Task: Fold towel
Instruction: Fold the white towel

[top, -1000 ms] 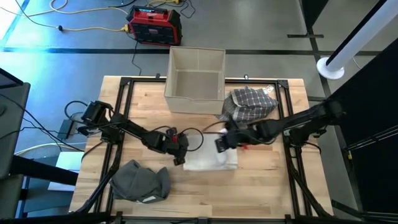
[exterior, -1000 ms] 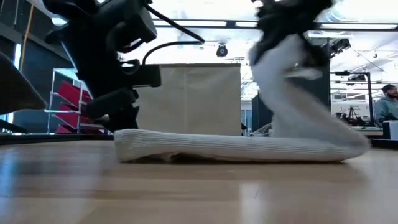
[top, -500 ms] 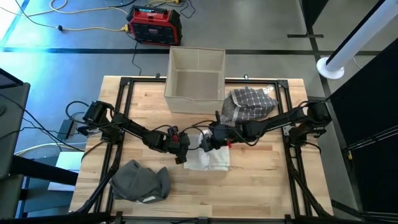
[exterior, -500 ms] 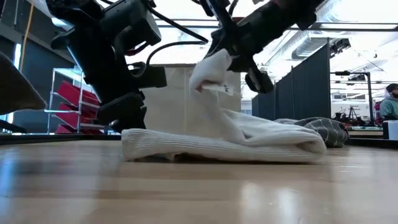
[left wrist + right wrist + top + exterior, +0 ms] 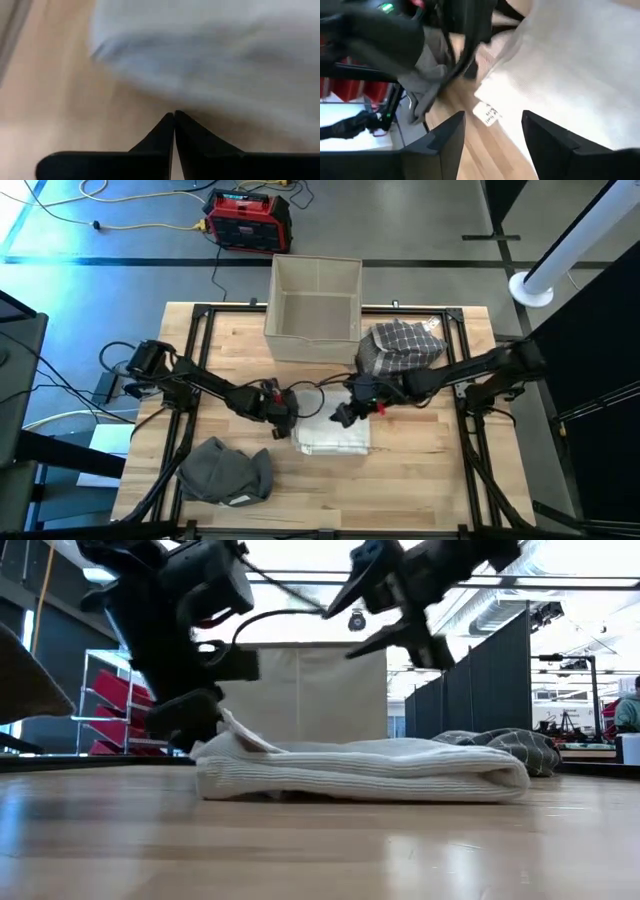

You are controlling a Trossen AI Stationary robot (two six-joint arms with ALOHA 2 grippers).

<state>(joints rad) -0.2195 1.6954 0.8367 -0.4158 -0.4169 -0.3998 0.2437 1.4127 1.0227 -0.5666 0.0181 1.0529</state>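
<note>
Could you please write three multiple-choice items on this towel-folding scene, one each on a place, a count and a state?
1. Where does the white towel lie?
A. inside the bin
B. on the table, between the two grippers
C. on the floor

2. How many cloths lie on the table besides the white towel?
A. none
B. two
C. four

3. How does the right gripper stand?
A. open, above the towel, holding nothing
B. shut on the towel
C. shut on the bin

Answers:
1 B: the high view shows it on the wood, below the bin, with the left gripper at its one end.
2 B: a grey cloth near the front edge and a checked cloth beside the bin.
3 A: the low view shows its fingers spread in the air, clear of the towel.
</note>
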